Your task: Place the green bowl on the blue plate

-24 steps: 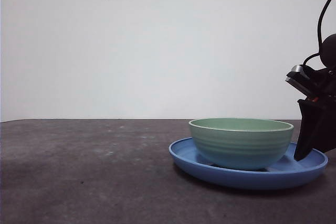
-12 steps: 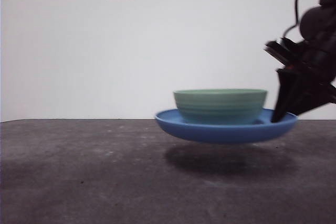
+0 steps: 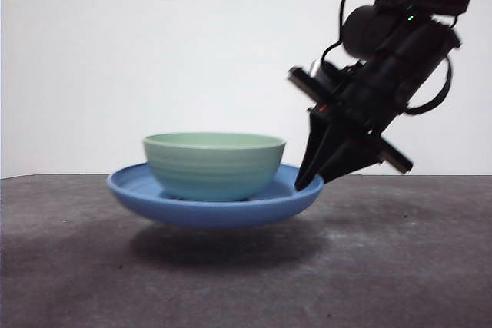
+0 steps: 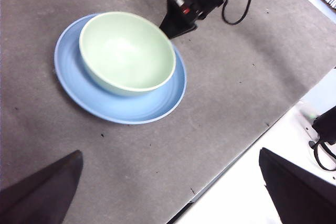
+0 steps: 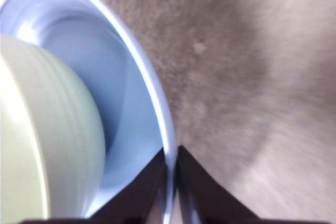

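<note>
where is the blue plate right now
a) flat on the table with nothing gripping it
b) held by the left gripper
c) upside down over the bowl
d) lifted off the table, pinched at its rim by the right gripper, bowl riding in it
d: the right gripper is shut on the rim of the blue plate, which hangs above its shadow on the table with the green bowl sitting in it.

Dark grey speckled table (image 3: 77, 266), plate's shadow (image 3: 223, 240) cast on it
</note>
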Robot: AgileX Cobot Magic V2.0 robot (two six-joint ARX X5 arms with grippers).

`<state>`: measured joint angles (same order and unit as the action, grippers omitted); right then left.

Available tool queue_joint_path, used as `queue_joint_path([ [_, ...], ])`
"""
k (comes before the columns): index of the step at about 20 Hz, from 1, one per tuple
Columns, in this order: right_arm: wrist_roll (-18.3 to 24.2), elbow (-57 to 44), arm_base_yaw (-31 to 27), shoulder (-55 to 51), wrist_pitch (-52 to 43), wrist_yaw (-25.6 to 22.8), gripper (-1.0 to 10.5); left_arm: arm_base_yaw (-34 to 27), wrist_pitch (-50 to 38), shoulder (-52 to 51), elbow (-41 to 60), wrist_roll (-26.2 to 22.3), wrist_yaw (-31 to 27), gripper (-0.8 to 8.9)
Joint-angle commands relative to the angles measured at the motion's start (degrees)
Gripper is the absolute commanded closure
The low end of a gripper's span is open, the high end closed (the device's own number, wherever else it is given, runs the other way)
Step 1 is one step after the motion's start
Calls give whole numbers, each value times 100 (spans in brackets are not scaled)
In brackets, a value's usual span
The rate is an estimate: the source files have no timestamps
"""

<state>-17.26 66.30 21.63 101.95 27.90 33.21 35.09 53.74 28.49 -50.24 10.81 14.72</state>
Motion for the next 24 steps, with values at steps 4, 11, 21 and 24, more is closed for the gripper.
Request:
queue_joint_path([
  [4,-374,122,85,459,-219,-173,936,22,-63,28,-35,-85,11,189],
  [11,-374,125,85,540,-258,-162,824,22,-61,28,-35,-85,11,189],
  [21,-306,317,-136,-138,111,-221,654,22,-63,28,-35,-90,11,189],
  [24,44,317,-243,-728,533,-223,608,22,-63,28,-35,-92,11,189],
])
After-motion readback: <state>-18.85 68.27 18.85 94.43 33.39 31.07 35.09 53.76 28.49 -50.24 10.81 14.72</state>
